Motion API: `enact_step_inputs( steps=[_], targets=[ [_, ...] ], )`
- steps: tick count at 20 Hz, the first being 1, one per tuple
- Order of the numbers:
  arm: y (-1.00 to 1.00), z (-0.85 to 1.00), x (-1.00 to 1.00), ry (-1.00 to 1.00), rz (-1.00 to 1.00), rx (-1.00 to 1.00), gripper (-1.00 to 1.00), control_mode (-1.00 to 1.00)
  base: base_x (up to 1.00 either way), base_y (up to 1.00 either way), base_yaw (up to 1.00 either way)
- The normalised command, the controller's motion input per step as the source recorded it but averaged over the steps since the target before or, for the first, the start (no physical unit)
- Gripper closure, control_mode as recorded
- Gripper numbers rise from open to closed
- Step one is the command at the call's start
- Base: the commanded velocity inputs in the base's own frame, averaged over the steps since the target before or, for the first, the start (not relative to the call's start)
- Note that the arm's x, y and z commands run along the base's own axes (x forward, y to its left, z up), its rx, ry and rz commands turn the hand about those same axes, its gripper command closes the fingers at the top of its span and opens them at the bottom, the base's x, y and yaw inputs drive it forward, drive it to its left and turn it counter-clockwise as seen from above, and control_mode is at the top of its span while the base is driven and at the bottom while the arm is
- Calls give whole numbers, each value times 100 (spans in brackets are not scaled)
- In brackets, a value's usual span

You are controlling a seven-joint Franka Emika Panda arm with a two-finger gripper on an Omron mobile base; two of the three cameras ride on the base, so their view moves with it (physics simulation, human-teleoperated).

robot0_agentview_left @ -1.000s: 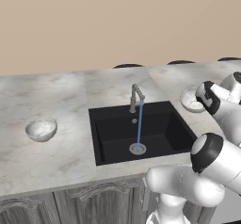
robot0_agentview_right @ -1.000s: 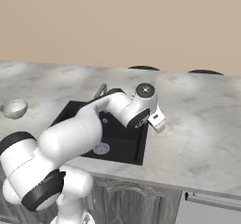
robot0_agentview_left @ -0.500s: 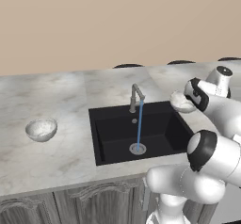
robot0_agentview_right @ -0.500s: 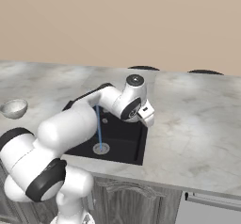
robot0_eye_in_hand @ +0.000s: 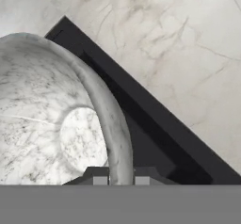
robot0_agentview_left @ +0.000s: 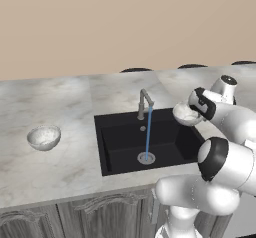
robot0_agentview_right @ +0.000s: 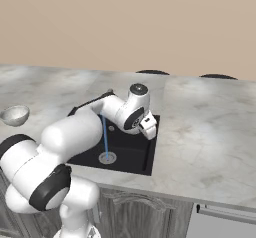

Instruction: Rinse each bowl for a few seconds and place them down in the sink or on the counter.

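Two-finger gripper [robot0_eye_in_hand: 120,180] is clamped on the rim of a small round speckled white-grey glossy bowl [robot0_eye_in_hand: 56,119]: one dark tip inside the wall, one outside, jaws narrow w/ only the rim between them. In hand view the bowl's open side faces the cam, flat round bottom visible, black sink edge and marbled top behind it.

From the left base cam, the held bowl [robot0_agentview_left: 187,114] sits above the right edge of the black rectangular recessed sink [robot0_agentview_left: 120,147], tilted, off the surface, right of the grey angular metal faucet [robot0_agentview_left: 144,102]. Not under the water: thin blue stream [robot0_agentview_left: 148,137] drops from the spout to the round metal drain [robot0_agentview_left: 146,157], and the bowl is near it but apart.

Arm pose: white Franka arm w/ dark joints folded tight. Rises from the base, big elbow joint low in front of the sink's right front corner, forearm goes back up, wrist bent toward the basin so the hand points left over the sink rim. From the right base cam the gripper [robot0_agentview_right: 148,128] end hangs over the sink's right side, bowl hidden by the wrist there.

Second speckled white-grey bowl [robot0_agentview_left: 44,137] stands upright on the long light-grey marbled stone counter [robot0_agentview_left: 55,102], well left of the sink; also seen at [robot0_agentview_right: 14,115]. Grey wooden cabinet doors [robot0_agentview_left: 95,217] below the counter.
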Motion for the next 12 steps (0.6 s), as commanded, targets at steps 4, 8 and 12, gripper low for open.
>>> enact_step_inputs(
  steps=[4,8,12],
  targets=[
    [29,-19,10,4,1,8,100,-100,0,0,0],
    [28,-19,9,4,1,11,100,-100,0,0,0],
    [26,-22,8,6,0,8,100,-100,0,0,0]
  ],
)
